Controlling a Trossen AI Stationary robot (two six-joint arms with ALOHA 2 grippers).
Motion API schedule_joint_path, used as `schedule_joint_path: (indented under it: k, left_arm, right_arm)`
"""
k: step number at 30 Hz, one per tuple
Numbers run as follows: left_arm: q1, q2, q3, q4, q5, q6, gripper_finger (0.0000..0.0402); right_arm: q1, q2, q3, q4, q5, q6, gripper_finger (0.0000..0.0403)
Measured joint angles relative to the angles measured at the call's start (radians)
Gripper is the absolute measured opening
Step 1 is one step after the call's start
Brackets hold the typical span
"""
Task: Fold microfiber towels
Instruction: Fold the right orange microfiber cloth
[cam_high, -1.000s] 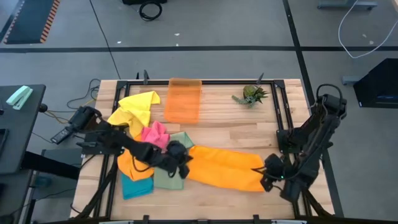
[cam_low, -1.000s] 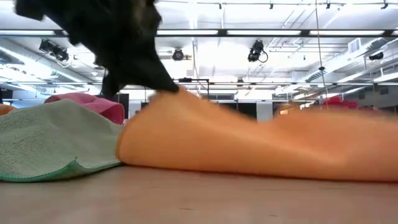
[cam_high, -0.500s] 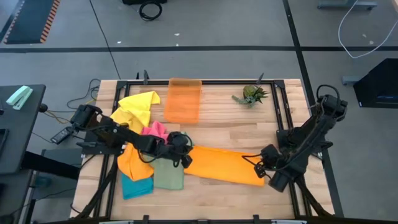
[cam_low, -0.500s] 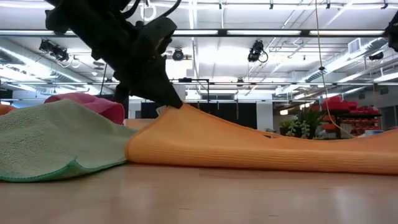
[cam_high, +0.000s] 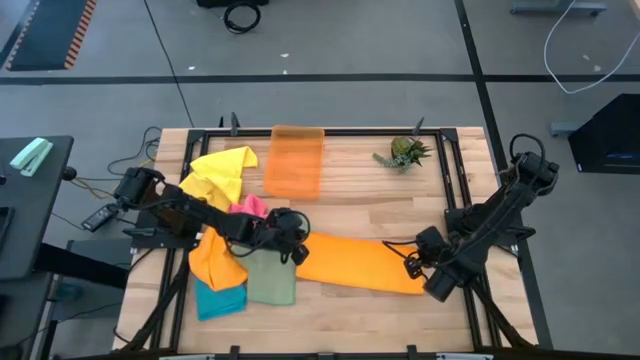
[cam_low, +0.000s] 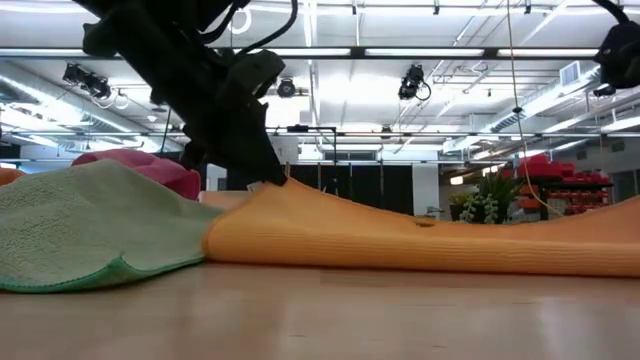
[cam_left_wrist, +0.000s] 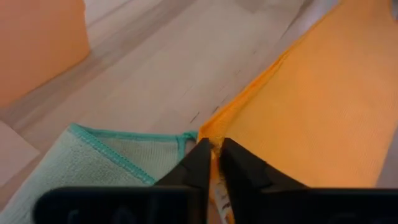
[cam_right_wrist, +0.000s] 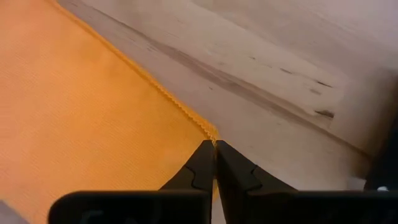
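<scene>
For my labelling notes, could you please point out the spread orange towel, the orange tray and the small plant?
spread orange towel (cam_high: 355, 263), high view, its flat middle
orange tray (cam_high: 295, 160), high view, its centre
small plant (cam_high: 405, 152), high view, its leaves

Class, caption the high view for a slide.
Both grippers, left and right, pinch the orange towel flat.

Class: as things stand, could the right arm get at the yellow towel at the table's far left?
Probably not. The right gripper pinches a corner of the orange towel at the right, and the left arm lies across the way to the yellow towel.
</scene>
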Motion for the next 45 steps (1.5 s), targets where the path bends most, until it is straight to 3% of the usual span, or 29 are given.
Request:
schedule_joint_path:
  k: [6, 11, 15, 19, 22, 24, 27, 29, 36, 41, 45]
  left_arm:
    - [0.01, 0.0, 0.0, 0.0, 0.048, -0.002, 0.0131]
    - [0.009, -0.002, 0.0, 0.018, 0.067, 0.0, 0.0168]
    - [-0.003, -0.001, 0.0, 0.084, 0.137, 0.046, 0.0168]
    - [-0.017, 0.001, 0.001, 0.098, 0.182, 0.051, 0.0131]
    - [-0.027, 0.018, 0.001, 0.099, 0.182, 0.052, 0.0073]
    - [-0.029, 0.043, 0.002, 0.113, 0.183, 0.051, 0.0025]
    - [-0.033, 0.091, 0.002, 0.14, 0.208, 0.038, 0.0012]
    - [-0.041, 0.125, 0.002, 0.16, 0.219, 0.014, 0.0012]
    - [-0.09, 0.24, 0.072, 0.158, 0.272, -0.041, 0.001]
    - [-0.14, 0.303, 0.189, 0.135, 0.345, -0.056, 0.0006]
    - [-0.172, 0.307, 0.326, 0.031, 0.389, 0.009, 0.0014]
  right_arm:
    - [-0.029, 0.0, 0.0, -0.001, -0.023, -0.011, 0.0073]
    - [-0.057, -0.003, 0.043, -0.083, -0.033, -0.026, 0.0129]
    - [-0.064, -0.003, 0.13, -0.158, -0.033, -0.067, 0.0163]
    - [-0.051, -0.004, 0.197, -0.093, -0.031, -0.071, 0.0172]
    - [-0.031, -0.002, 0.164, 0.09, -0.025, -0.062, 0.0148]
    - [-0.022, 0.019, 0.118, 0.211, -0.025, -0.054, 0.0106]
    - [-0.01, 0.06, 0.05, 0.365, -0.034, -0.046, 0.0027]
    - [-0.008, 0.087, 0.025, 0.407, -0.052, -0.036, 0.001]
    - [-0.039, 0.148, 0.013, 0.283, -0.156, -0.039, 0.0005]
    - [-0.157, 0.148, 0.013, 0.124, -0.131, -0.101, 0.0004]
    - [-0.308, 0.136, 0.012, 0.036, -0.055, -0.242, 0.0003]
